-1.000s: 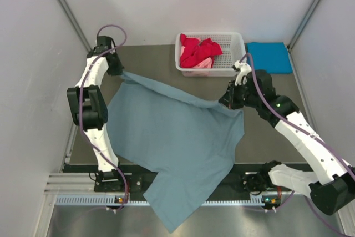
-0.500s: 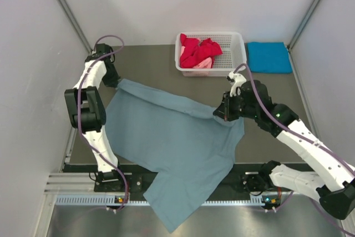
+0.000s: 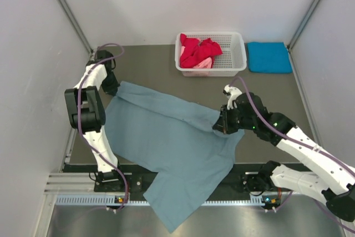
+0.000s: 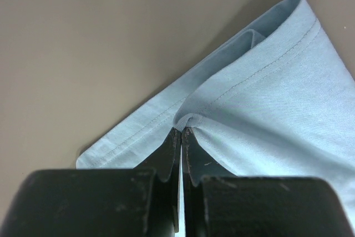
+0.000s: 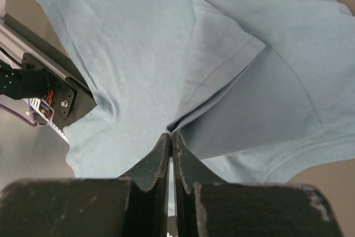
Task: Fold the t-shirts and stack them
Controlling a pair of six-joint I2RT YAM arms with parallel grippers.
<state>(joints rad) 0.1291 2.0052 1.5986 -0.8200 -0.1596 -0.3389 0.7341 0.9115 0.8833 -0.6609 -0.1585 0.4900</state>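
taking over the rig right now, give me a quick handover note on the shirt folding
Left claw: shut on the grey-blue t-shirt's far left edge.
Right claw: shut on its right edge.
Shirt lies spread on the table, lower part hanging over the near edge.
Done: turquoise t-shirt folded, far right.
Left: fold and stack this one, then the red t-shirt and pink t-shirt in the white basket.

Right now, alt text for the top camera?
The left gripper and right gripper each pinch the far edge of a grey-blue t-shirt spread across the table. Behind it, a white basket holds red and pink shirts; a turquoise shirt lies beside it.
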